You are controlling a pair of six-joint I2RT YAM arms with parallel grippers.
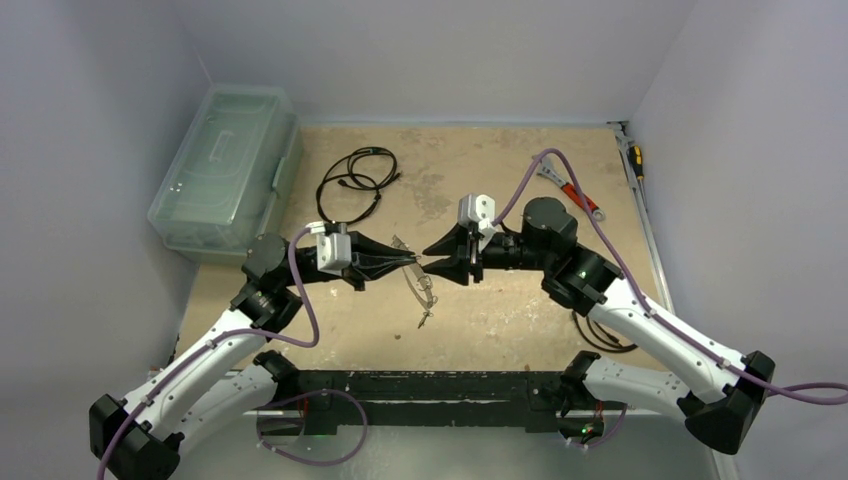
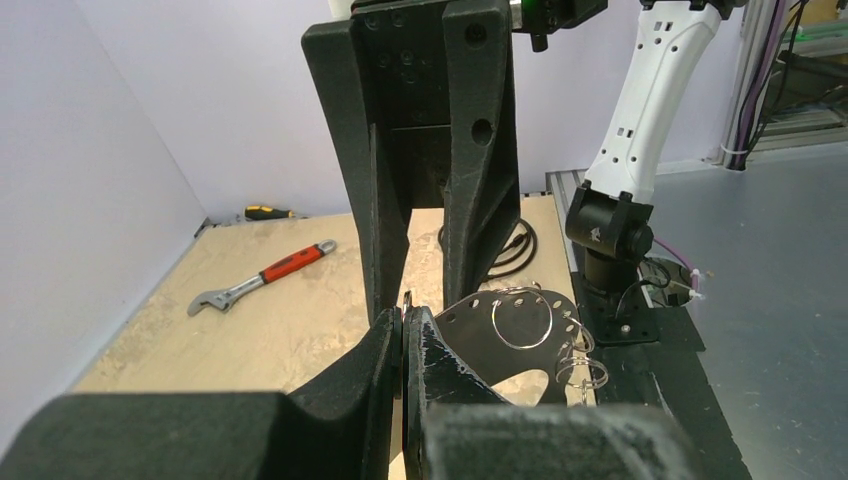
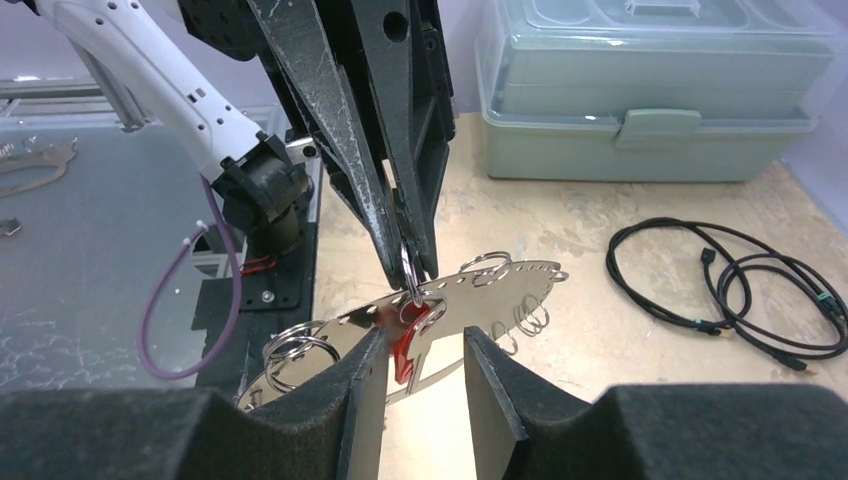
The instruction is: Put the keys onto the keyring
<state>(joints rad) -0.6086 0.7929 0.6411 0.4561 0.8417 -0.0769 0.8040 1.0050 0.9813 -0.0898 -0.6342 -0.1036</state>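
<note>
Ok so your left hand (image 3: pixel 411 266) is clenched on the top edge of the keyring (image 3: pixel 505 283) and holds that thin holed oval up over the table (image 3: pixel 580 400). Your right hand (image 3: pixel 425 345) is released, with its fingers open toward the small metal ring at the keyring's top edge.

I'd say the step is grabbing that ring. Close on the ring itself, not on the keyring metal behind it. Grip hard with the left so the keyring doesn't swing when you pull. Go slow, because it looks floppy and the split rings (image 3: pixel 528 318) along the keyring will likely snag.

Heads up on what you can't see:
- I can't tell if the keyring's low end touches the table.
- From above, the keyring is just a sliver.
</note>
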